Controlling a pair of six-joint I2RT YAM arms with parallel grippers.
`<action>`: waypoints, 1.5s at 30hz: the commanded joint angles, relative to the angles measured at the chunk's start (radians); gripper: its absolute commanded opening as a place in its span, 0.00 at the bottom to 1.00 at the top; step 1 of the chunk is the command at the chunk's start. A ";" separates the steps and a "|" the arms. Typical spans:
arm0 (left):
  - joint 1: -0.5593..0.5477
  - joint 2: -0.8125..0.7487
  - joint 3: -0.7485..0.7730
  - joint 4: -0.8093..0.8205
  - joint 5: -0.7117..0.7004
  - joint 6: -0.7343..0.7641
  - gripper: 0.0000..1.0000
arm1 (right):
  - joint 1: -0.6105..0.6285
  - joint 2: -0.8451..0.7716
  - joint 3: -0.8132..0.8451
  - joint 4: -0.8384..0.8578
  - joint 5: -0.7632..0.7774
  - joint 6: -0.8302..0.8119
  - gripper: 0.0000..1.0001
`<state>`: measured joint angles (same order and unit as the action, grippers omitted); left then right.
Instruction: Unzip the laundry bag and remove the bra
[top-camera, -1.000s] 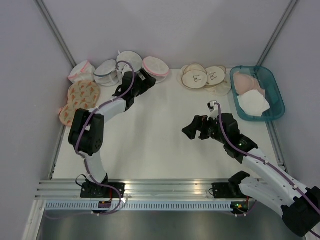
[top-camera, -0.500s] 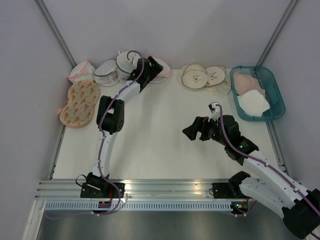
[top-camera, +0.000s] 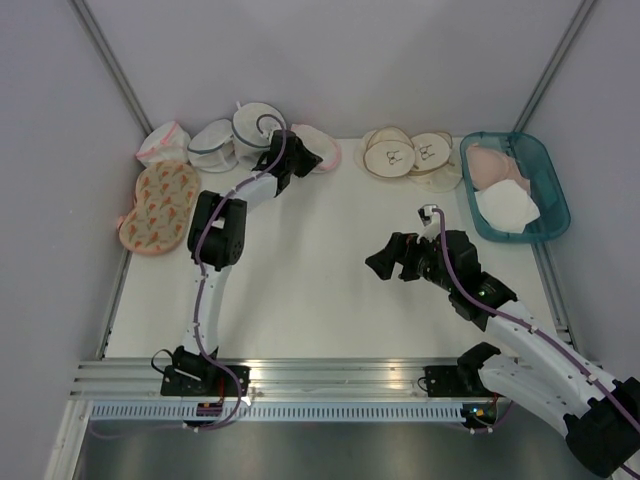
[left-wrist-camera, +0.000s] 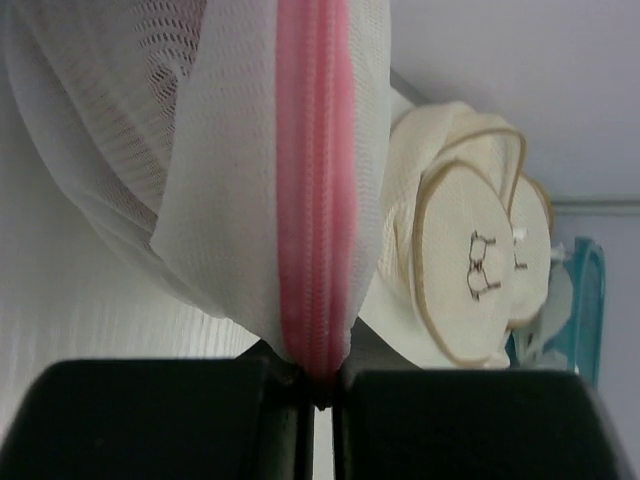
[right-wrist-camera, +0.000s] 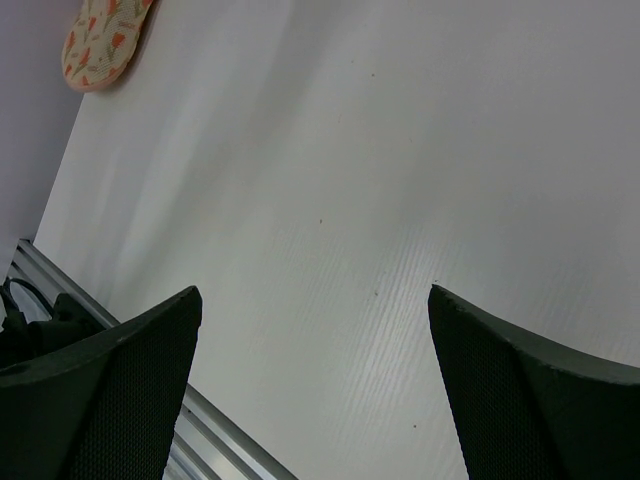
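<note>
Left wrist cam: left end effector (left-wrist-camera: 318, 388) clenched on laundry bag (left-wrist-camera: 225, 200) at pink zip rim, bag directly above.

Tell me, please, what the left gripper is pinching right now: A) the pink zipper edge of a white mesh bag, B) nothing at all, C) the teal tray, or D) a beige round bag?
A: the left wrist view shows the left gripper shut on the pink zipper edge of the laundry bag.

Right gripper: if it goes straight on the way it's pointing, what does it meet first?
Probably the bare table: the open right gripper looks tilted down at it, nothing in between. The floral pouch lies well off its line; depth is unclear.
</note>
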<state>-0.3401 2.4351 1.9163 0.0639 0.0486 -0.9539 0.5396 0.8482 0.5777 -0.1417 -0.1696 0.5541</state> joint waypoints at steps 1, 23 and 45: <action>0.006 -0.161 -0.191 0.154 0.226 0.012 0.02 | 0.003 -0.008 0.011 0.019 0.059 0.003 0.98; -0.267 -0.509 -0.550 -0.882 0.648 1.032 0.02 | -0.095 0.265 0.263 -0.096 0.230 -0.085 0.98; -0.323 -0.223 -0.330 -1.081 0.416 1.063 0.02 | -0.121 0.236 0.057 -0.052 -0.338 -0.108 0.88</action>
<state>-0.6628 2.1612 1.5452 -1.0080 0.6113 0.0486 0.4107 1.1107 0.6582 -0.2390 -0.4038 0.4313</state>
